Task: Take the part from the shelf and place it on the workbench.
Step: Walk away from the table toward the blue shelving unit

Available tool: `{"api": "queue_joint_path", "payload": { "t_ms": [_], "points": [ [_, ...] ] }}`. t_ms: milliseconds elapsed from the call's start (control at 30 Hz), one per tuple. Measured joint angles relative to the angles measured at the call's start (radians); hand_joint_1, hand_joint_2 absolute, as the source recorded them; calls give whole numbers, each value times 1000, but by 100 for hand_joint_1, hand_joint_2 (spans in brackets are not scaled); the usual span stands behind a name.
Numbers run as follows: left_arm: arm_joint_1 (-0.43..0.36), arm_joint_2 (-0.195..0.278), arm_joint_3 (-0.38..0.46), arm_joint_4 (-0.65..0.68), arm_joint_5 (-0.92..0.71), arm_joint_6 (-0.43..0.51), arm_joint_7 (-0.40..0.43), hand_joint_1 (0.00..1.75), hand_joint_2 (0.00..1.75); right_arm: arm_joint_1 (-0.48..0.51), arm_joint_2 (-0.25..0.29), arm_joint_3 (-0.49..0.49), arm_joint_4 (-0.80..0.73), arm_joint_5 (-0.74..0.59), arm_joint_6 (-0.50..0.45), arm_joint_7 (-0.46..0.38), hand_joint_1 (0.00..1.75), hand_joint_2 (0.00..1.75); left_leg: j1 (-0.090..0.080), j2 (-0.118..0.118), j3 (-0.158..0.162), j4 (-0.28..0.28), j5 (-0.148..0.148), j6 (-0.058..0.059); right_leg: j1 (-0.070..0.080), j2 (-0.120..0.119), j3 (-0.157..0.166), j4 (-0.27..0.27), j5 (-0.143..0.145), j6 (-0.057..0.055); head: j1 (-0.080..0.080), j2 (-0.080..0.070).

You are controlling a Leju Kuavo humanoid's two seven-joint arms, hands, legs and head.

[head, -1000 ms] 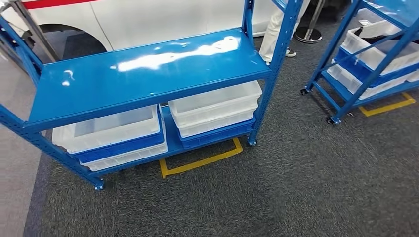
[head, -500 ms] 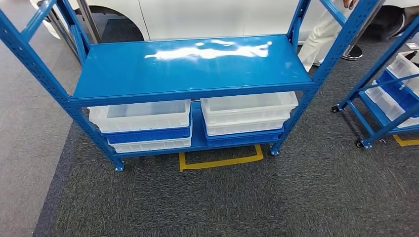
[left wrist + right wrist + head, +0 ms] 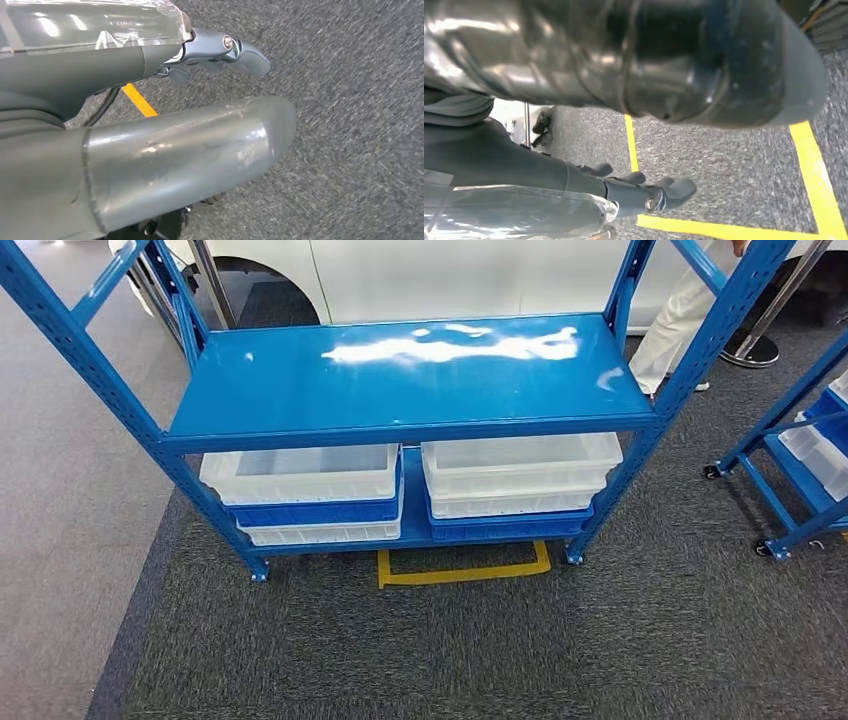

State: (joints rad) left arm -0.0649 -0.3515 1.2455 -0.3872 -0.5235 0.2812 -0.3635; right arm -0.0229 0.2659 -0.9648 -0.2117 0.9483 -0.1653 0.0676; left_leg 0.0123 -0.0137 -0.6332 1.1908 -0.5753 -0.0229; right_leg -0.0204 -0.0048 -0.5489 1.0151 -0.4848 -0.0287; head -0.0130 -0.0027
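Observation:
A blue metal shelf stands straight ahead in the head view, and its glossy middle board is bare. Under that board are two stacks of white and blue bins, one on the left and one on the right; the top bins look empty from here. My left hand hangs over dark carpet with its fingers stretched out and nothing in them. My right hand also hangs over the carpet, its fingers apart and holding nothing.
A second blue shelf on casters with bins stands at the right. A person's leg in white trousers and a post base are behind the shelf, beside a white car. A yellow floor mark lies under the shelf's front.
The whole picture has shifted: the camera has turned, so the shelf now sits square and centred instead of skewed to the left. Nothing on the shelf has moved.

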Motion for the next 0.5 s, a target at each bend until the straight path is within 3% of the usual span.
{"api": "queue_joint_path", "payload": {
  "t_ms": [67, 100, 167, 233, 267, 400, 433, 500],
  "points": [
    [1, 1, 0, 0, 0, 0, 0, 0, 0, 1, 0, -1, 0, 0, 0, 0, 0, 0, 1, 5, -49, 94, -28, -6, 1, -6, 1, 1, -3, -1, 0, 0],
    [2, 1, 0, 0, 0, 0, 0, 0, 0, 1, 0, -1, 0, 0, 0, 0, 0, 0, 2, 7, -49, 91, -12, -7, 1, -8, 3, 2, -5, 0, 0, 0],
    [3, 1, 0, 0, 0, 0, 0, 0, 0, 0, 0, -1, 0, 0, 0, 0, 0, 0, 2, 11, 2, -19, 59, -4, 0, -10, 10, 5, -12, 5, 0, 0],
    [2, 1, 0, 0, 0, 0, 0, 0, 0, 0, 0, -1, 0, 0, 1, 0, 0, 0, -1, 17, 61, -140, 104, 5, 4, -12, 15, 9, -20, 15, 0, 0],
    [2, 1, 0, 0, 0, -1, 0, 0, 0, 0, 0, -1, 0, 0, 1, 0, 0, 0, -4, 19, 75, -169, 109, 10, 6, -12, 16, 9, -23, 21, 0, 0],
    [4, -1, 0, 0, 2, -2, -1, 0, 0, -2, 0, -2, 0, -1, 4, 0, 0, 0, -3, 15, 85, -187, 108, 37, 6, -11, 21, 14, -34, 42, 1, 0],
    [4, -2, 0, 0, 2, -2, -2, 0, 0, -3, -1, -2, 0, -1, 4, 0, 0, 0, 0, 14, 89, -192, 109, 44, 5, -9, 7, 45, -53, 45, 1, 0],
    [3, -2, 0, 0, 3, -3, -2, 0, 0, -2, -1, -4, 0, -2, 4, 0, 0, 0, -1, 14, 92, -195, 107, 55, 4, -4, -54, 163, -110, 50, 1, 0]
  ]
}}
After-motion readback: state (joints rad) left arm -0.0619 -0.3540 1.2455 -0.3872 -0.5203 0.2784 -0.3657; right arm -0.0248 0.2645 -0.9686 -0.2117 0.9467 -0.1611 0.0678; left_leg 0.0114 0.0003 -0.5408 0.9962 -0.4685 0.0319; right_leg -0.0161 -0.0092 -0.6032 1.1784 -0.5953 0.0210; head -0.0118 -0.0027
